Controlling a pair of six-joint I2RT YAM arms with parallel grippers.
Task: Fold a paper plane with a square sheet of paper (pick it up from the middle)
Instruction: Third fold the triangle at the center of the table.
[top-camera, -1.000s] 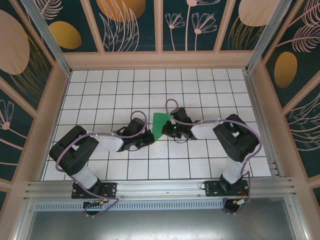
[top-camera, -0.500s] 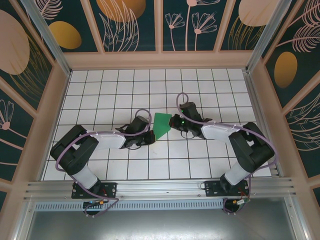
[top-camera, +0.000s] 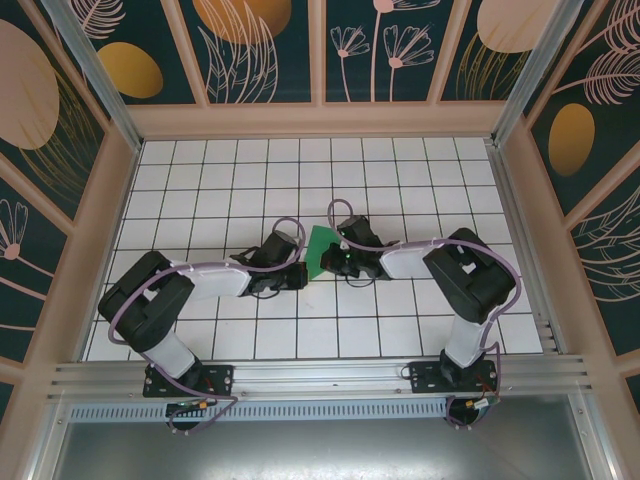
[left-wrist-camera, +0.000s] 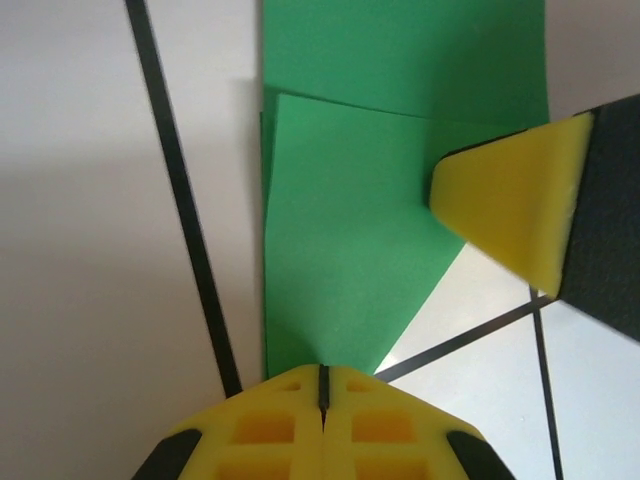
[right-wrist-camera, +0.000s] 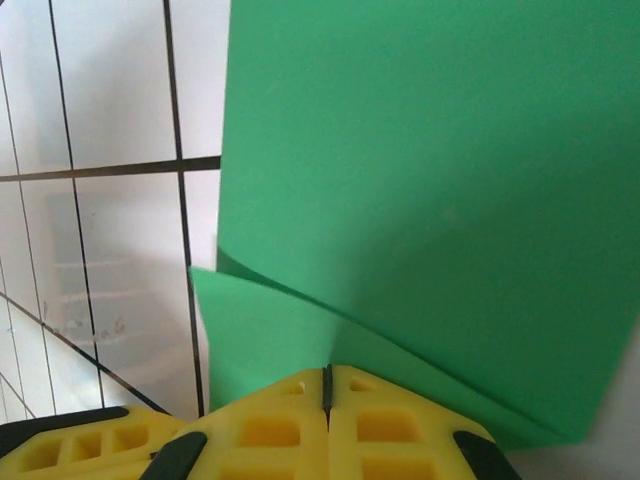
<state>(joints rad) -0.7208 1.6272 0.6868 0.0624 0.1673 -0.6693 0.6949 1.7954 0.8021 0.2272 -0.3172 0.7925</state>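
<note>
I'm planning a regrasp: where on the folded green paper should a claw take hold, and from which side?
Probably a corner, approached low from the side: the square sheet of paper is thin and folded flat; the left claw and right claw pinch its edges so.

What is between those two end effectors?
The creased green sheet of paper, gripped by the left end effector and right end effector, in the top view.
</note>
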